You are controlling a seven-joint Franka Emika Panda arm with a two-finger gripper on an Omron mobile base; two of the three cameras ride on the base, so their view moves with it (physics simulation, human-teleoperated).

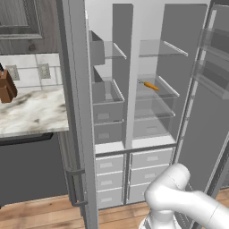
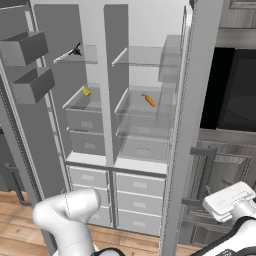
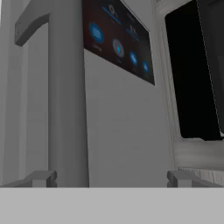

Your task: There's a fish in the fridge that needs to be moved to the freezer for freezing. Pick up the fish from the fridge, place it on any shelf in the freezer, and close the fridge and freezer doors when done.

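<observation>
From my seat the small slender dark grey-black fish (image 2: 76,49) lies on the top clear glass shelf (image 2: 87,59) of the left-hand compartment, which I take for the freezer (image 2: 82,125), so I judge the transfer done and only the doors left. Both tall grey doors stand open. The two-finger gripper (image 3: 111,179) has its jaws wide apart and empty, facing the outer side of the fridge door (image 3: 127,122), the one with the dark display panel with blue icons (image 3: 118,39), close beside its vertical grey handle (image 3: 65,87). I read that pose as lining up to push or pull this door shut.

An orange carrot-like stick (image 2: 149,100) sits on a middle shelf of the right-hand compartment, and a small yellow item (image 2: 86,91) on a freezer shelf. Grey drawers (image 2: 137,185) fill the bottom. The plain grey freezer door (image 2: 30,145) carries boxy bins. The floor is light wood planks (image 1: 40,214); a marble-look counter (image 1: 31,112) lies to the left of the unit
</observation>
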